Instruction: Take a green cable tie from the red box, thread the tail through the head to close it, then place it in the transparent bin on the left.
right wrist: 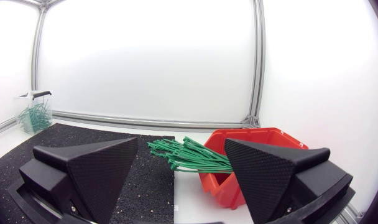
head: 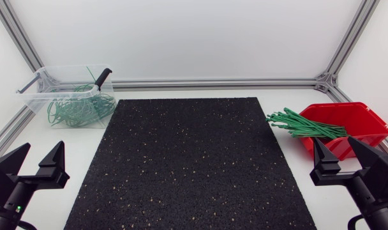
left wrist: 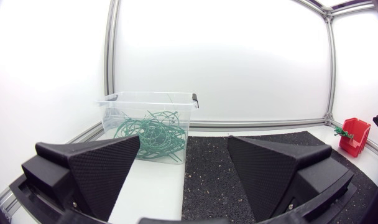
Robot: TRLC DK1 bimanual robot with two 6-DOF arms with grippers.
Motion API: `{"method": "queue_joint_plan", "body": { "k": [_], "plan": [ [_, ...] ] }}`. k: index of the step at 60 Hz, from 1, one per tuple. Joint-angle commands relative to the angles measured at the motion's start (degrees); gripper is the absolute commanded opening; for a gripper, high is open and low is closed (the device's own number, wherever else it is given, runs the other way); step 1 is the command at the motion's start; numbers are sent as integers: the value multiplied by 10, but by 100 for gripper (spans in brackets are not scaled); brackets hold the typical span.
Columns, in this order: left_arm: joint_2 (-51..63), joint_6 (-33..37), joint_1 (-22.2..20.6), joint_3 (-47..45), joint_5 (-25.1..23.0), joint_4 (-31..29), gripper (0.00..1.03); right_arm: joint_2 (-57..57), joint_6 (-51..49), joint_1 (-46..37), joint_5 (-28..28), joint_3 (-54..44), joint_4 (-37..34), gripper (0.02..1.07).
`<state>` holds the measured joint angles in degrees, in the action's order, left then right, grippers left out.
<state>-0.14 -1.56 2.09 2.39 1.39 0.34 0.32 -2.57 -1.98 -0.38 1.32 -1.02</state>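
A lab test cell: white panels in an aluminium frame around a black-matted table.

Left gripper, right gripper: matte black, two broad wedge fingers each. Finger faces finely dimpled, bases smooth and blocky, small screw on each. Green LED lit behind the left gripper.

1. The left tool sits low at the near left, pointing toward the far side, its wedges spread wide apart.
2. The right tool sits at the near right, posed likewise, wedges equally wide.
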Motion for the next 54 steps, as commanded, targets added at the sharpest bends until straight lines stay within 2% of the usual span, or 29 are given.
{"method": "queue_joint_plan", "body": {
  "k": [1,28,43,54],
  "plan": [
    [-6,-13,-2,-23,5,-9,98,-7,12,1,-3,-14,8,103],
    [-6,-13,0,-23,5,-9,98,-8,13,-2,0,6,45,103],
    [-6,-12,2,-23,5,-9,98,0,13,-1,4,86,29,103],
    [-6,-13,2,-23,5,-9,98,84,12,0,6,178,14,103]
  ]
}}
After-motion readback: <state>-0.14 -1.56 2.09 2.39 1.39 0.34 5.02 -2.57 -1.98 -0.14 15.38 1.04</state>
